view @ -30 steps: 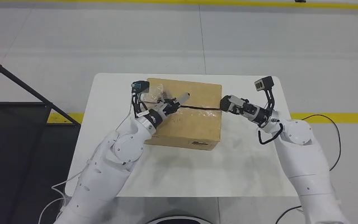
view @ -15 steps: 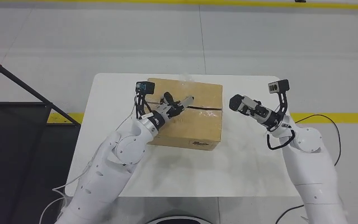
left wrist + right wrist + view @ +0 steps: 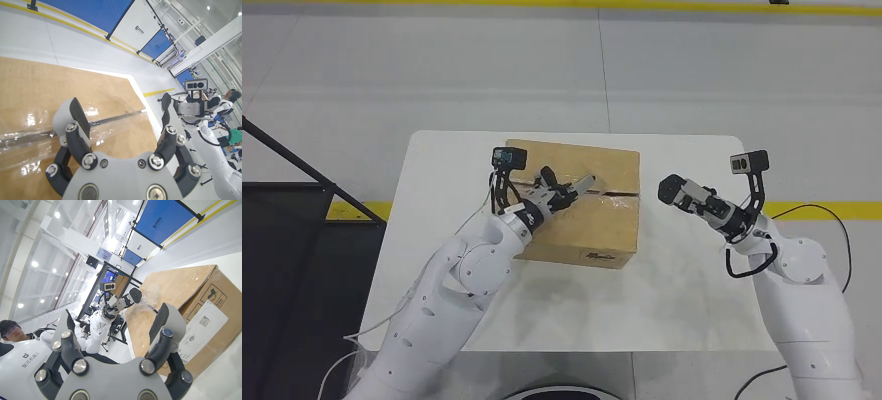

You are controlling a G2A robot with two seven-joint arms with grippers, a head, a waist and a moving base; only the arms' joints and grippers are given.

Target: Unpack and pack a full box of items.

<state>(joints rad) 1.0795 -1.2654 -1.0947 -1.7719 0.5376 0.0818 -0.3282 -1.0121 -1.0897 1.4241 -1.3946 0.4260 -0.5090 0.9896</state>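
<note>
Crosswise on table (image 3: 682, 300): box (image 3: 587, 228) long axis, seam (image 3: 620, 189) lengthwise; left pincer (image 3: 568, 184) spread above, right pincer (image 3: 674, 190) spread beside.

The place is a large, bright industrial hall fitted out as a robot laboratory, not a home or a shop. The floor (image 3: 692, 80) is pale, smooth and glossy, with yellow lines (image 3: 642, 6) painted across it on the far side and again beneath the white work table (image 3: 682, 300). Blue partition panels (image 3: 166, 222) on black frames stand in a row along such a line and divide the hall into bays. High above, the white ceiling (image 3: 28, 228) has heavy beams, a grid of panels and many round lamps (image 3: 35, 264). Farther off stands a tall black metal frame (image 3: 99, 275).
</note>
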